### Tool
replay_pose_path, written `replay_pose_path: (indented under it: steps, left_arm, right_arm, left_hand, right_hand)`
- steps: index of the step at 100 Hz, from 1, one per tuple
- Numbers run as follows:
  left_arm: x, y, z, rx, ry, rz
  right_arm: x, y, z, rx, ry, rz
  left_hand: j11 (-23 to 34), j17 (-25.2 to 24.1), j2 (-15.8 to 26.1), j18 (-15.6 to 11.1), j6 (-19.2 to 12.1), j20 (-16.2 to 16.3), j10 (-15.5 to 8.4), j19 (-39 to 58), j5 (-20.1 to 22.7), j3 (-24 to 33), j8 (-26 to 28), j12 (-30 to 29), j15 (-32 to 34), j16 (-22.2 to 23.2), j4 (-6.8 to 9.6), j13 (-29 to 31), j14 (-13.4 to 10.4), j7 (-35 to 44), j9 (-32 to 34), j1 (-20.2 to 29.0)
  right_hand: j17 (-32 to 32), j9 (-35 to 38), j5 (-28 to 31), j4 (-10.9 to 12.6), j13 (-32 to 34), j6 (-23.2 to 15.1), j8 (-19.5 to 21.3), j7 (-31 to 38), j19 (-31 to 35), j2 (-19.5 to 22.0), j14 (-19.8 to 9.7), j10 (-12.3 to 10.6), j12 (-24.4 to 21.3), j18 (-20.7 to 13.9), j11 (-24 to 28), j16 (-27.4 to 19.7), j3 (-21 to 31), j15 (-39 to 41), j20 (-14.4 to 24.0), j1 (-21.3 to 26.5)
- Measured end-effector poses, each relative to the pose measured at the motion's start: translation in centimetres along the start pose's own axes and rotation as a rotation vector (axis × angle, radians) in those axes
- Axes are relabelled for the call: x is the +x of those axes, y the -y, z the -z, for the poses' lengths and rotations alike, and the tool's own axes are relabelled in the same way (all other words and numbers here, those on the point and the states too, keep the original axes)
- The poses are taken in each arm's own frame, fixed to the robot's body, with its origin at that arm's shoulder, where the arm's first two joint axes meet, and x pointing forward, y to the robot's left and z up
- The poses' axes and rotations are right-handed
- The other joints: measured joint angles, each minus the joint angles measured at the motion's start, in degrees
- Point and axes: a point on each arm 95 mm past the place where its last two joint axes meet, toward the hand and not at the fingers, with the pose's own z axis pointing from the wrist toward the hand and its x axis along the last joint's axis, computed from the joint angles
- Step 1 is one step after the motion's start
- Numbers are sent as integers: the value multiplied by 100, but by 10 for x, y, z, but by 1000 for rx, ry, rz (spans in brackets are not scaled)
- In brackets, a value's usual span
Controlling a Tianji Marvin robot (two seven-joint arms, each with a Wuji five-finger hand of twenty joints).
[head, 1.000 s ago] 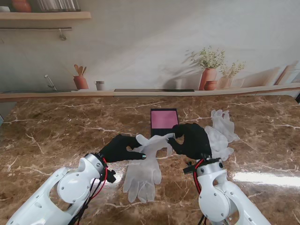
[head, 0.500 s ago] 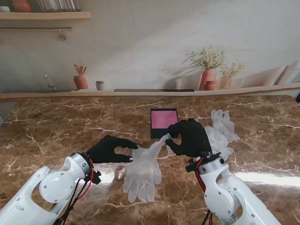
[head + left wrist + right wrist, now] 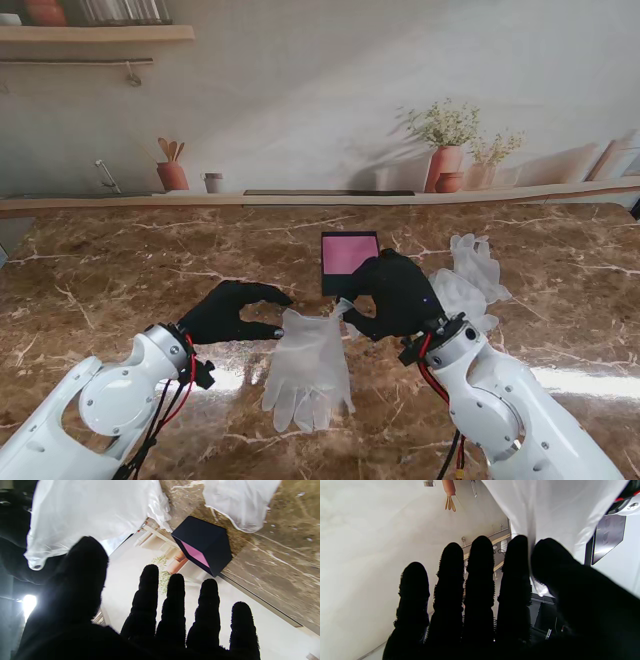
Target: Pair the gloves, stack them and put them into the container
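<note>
While both black-gloved hands hover over the middle of the marble table [image 3: 120,270], a translucent white glove [image 3: 310,365] hangs from the right hand between them, its fingers pointing toward me and its cuff toward the container. It looks like more than one layer of glove, though I cannot tell how many.

The right hand [image 3: 398,293] is curled over the far right corner of that cuff. The right wrist view shows white glove material caught between the thumb and the neighbouring finger [image 3: 516,562], with the other three fingers held straight and close beside one another.

The left hand [image 3: 232,311] sits just to the left of the cuff. In its wrist view the four fingers [image 3: 176,597] are straight and slightly apart, the thumb stands off to one side, and nothing is gripped, though the glove's edge hangs right by the thumb. From the stand view, one fingertip seems to reach the glove's left edge.

The container [image 3: 350,262], a small dark box with a pink inside, stands farther from me, just beyond the hands. Another heap of white gloves [image 3: 472,278] lies to the right of the right hand, partly hidden behind it
</note>
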Motion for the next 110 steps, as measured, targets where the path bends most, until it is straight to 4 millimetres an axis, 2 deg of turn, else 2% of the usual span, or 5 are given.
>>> replay_pose_path:
  steps: [44,83,91,101,110]
  left_arm:
    - [33,-17,-19,-14,-146,107]
    - [41,-26,-26,-73,-159,16]
    - [42,-27,-27,-51,-149,13]
    - [42,-26,-28,-47,-144,6]
    - [41,-23,-26,-49,-138,1]
  right_arm:
    - [12,9,-11,33,-42,189]
    - [20,11,-18,40,-28,217]
    - [22,11,-19,35,-39,213]
    - [23,11,-20,34,-48,210]
    - [24,10,-20,36,-58,207]
  left_hand:
    - [0,0,458,-2,91,187,25,-357,10,-1907,-27,24,-1,95,212,32,-1,-2,29,9]
    - [-2,-3,458,-2,91,253,25,-501,54,-1910,14,24,-1,95,270,33,-1,-60,33,33]
    - [0,-3,490,-3,91,357,25,-501,238,-1901,28,47,-1,96,270,63,-1,-22,269,572]
    - [-4,-3,499,-3,-70,359,-44,-391,371,500,155,79,-1,124,241,93,-1,273,536,457]
    - [50,-3,289,-4,-251,359,-115,-359,524,1233,214,80,45,128,-21,220,-1,472,746,713]
  right_hand:
    - [135,33,0,0,2,-78,-739,191,-69,-57,-73,-130,0,0,19,0,-48,-2,0,-61]
    - [223,162,4,0,7,-79,-822,266,-70,-57,-73,-140,0,0,125,5,-71,5,0,-61]
    - [226,160,60,0,9,-79,-825,268,-70,-58,-73,-143,0,0,155,7,-76,9,0,-61]
    - [227,160,61,0,9,-79,-825,269,-70,-58,-74,-145,0,0,156,7,-77,9,0,-61]
    - [227,160,60,0,9,-79,-826,269,-70,-58,-74,-146,0,0,157,7,-78,10,0,-61]
